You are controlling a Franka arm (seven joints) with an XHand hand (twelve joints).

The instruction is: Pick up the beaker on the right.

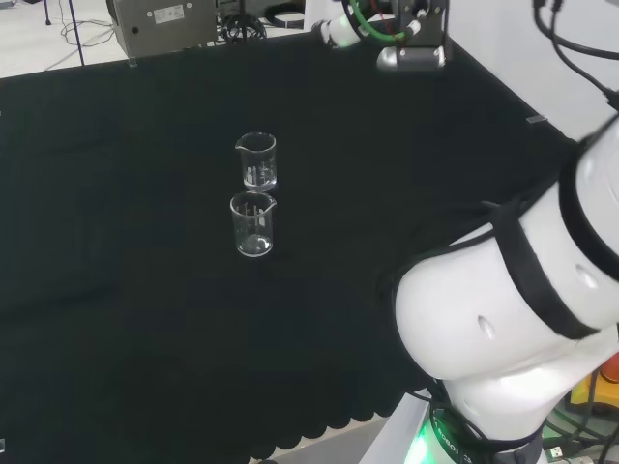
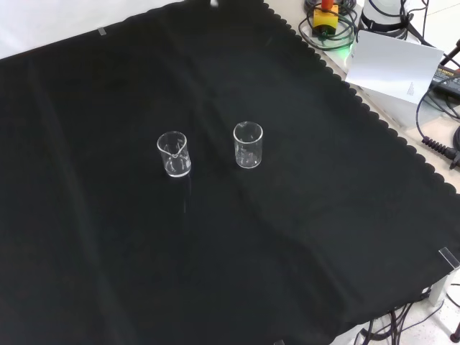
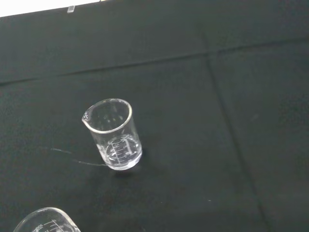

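Observation:
Two small clear glass beakers with printed scales stand upright and apart on the black cloth. In the head view one beaker [image 1: 256,159] stands just behind the other beaker [image 1: 252,224]. The front view shows them side by side: the left beaker [image 2: 174,154] and the right beaker [image 2: 248,144]. Both look empty. In the wrist view one beaker [image 3: 114,140] stands whole with its spout showing, and the rim of a second beaker [image 3: 46,221] cuts the picture's edge. The arm's wrist end [image 1: 411,43], with green cables, hangs high, well away from both beakers.
The arm's white links [image 1: 513,319] stand at the head view's right. A grey equipment box [image 1: 160,24] sits beyond the cloth's far edge. In the front view a white sheet [image 2: 392,68], cables and a yellow-red button [image 2: 325,16] lie past the scalloped cloth edge [image 2: 374,118].

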